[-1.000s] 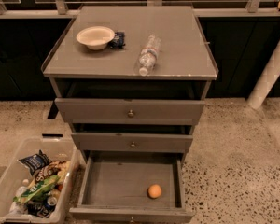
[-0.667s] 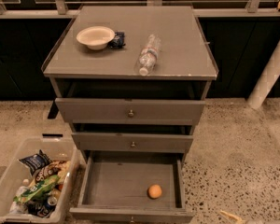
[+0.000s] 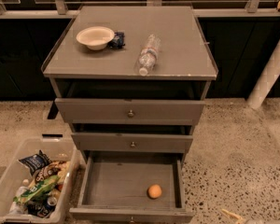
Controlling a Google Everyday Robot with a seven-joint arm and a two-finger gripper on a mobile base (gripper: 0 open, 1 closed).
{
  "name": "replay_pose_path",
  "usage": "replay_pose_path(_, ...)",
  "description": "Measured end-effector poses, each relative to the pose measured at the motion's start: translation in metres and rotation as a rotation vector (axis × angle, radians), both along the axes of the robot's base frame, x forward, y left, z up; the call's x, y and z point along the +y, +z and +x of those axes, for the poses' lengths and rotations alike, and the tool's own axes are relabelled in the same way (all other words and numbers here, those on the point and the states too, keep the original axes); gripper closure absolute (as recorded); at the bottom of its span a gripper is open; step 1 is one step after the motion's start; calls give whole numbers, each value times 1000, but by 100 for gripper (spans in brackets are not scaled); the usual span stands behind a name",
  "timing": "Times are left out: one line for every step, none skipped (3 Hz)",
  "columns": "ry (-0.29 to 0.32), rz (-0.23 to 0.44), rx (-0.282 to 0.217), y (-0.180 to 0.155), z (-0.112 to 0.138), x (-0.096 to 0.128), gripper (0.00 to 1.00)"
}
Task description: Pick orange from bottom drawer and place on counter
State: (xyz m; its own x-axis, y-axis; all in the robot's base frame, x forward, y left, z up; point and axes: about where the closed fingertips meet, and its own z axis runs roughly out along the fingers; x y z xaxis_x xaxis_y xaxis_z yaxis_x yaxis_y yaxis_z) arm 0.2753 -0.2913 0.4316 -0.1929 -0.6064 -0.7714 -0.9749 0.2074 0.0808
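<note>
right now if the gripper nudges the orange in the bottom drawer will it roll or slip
Likely rolls: the orange is round and sits loose in the flat bottom drawer. Its smooth skin could slip from a shallow pinch. The gripper barely shows at the bottom right edge.

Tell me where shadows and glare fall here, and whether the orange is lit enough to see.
Camera view: the counter is evenly lit, with no harsh glare; deep shadow sits under its overhang; the orange stands out clearly in the dimmer bottom drawer; only a sliver of the claw shows at the bottom right edge.
</note>
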Motion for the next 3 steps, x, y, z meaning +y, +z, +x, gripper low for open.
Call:
replay_pose_path(-53,-41,-25,-10,13,0,0)
replay_pose_path(-91,-18,-98,-28,67,18,0)
replay_pose_path(-170,19,-224,-21,161,10,0)
